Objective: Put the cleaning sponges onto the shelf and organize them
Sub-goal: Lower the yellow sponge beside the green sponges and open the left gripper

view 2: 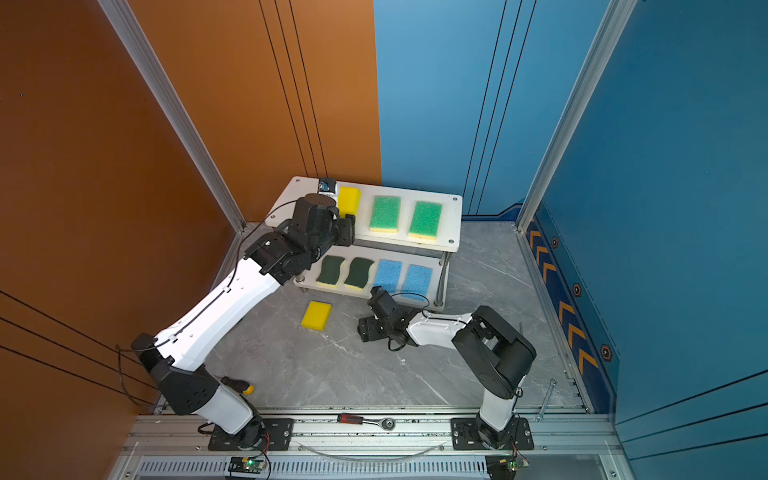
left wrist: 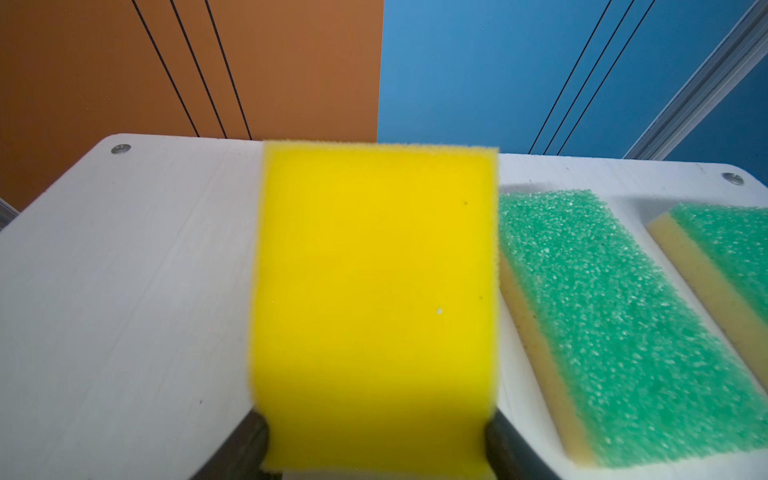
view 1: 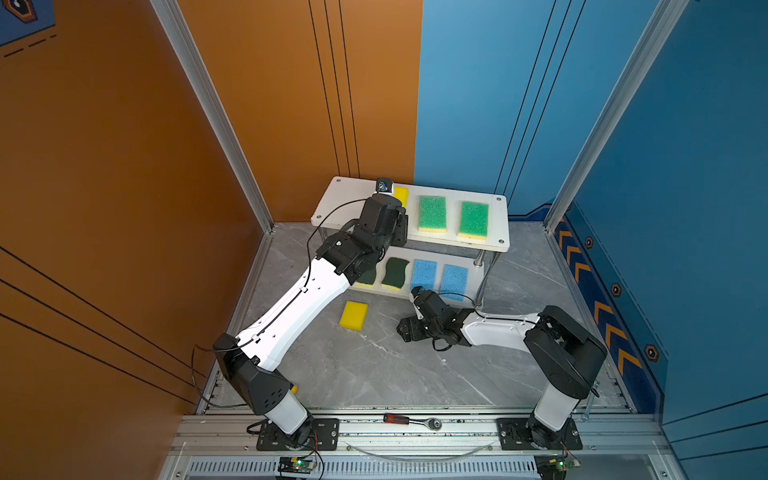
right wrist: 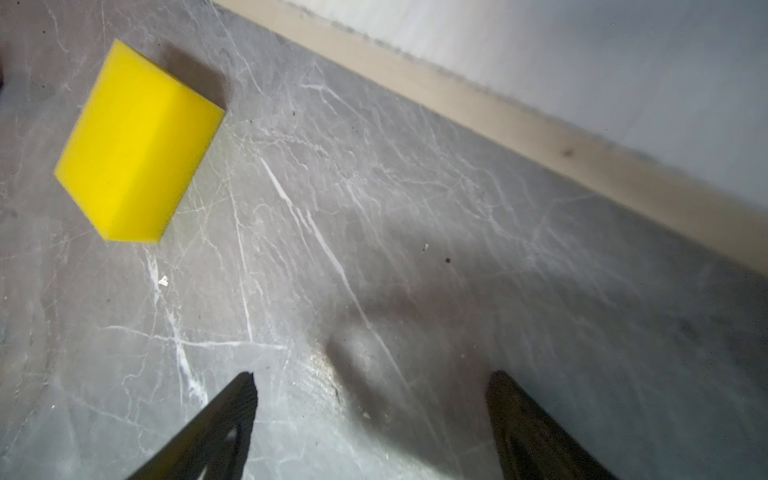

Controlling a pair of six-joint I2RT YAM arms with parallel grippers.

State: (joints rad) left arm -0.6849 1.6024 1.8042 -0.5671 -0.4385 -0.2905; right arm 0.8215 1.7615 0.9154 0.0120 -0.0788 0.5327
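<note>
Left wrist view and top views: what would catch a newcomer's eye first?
A bright yellow sponge fills the left wrist view, between the left end effector's fingers over the shelf's top board, beside two green-topped sponges. A second yellow sponge lies alone on the grey table, near the open right end effector.

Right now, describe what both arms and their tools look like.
The left arm and right arm match: smooth white tapered shells between bulky black joint housings, with a thin black cable running along each shell. The left tool and right tool end in dark tapering fingers.
</note>
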